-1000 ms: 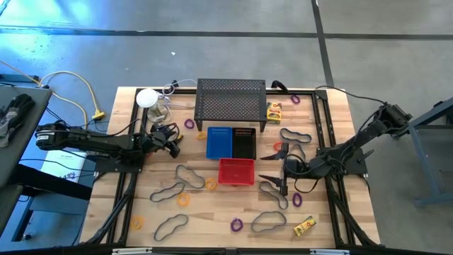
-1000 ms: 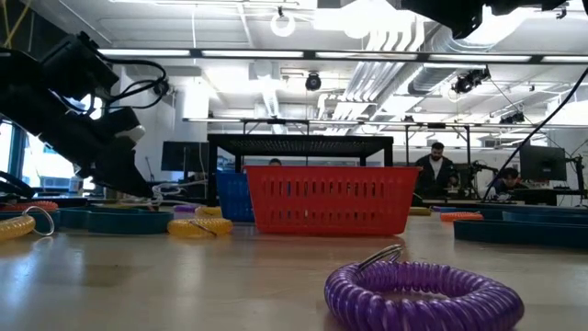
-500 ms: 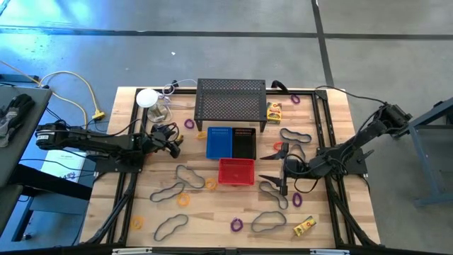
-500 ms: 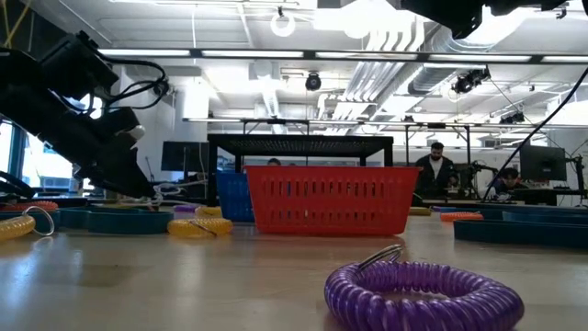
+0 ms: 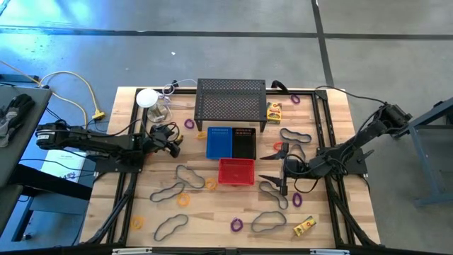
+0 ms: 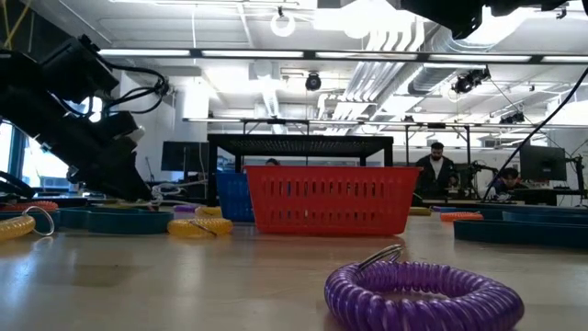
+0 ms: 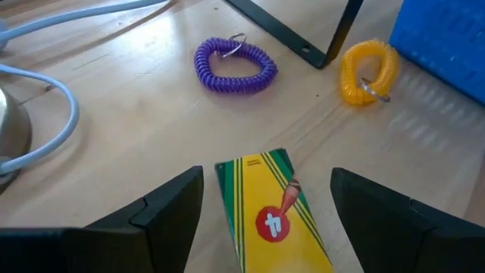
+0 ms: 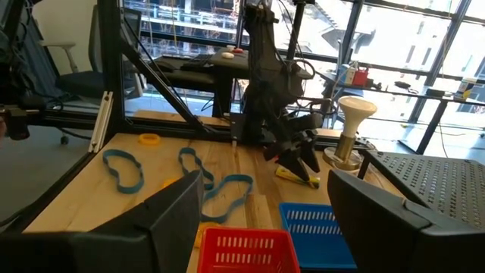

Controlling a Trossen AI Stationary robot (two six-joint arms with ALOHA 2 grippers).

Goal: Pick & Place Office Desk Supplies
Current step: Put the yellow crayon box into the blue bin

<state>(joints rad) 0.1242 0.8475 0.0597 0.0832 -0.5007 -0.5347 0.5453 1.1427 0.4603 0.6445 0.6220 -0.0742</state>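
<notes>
Approach step: left gripper [image 7: 265,216], fingers apart, straddles a small yellow printed cardboard box [image 7: 270,214]; next likely closing; right gripper [image 5: 282,166] waits, fingers apart.

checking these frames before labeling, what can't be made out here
- Yellow crayon box, left wrist view: its near end is cut off by the picture's edge between the left gripper fingers, so whether they touch it is unclear.
- Bin contents: in the low view the red bin shows only its wall; in the high view the insides are too small to read.
- Small box, high view: print too small.
</notes>
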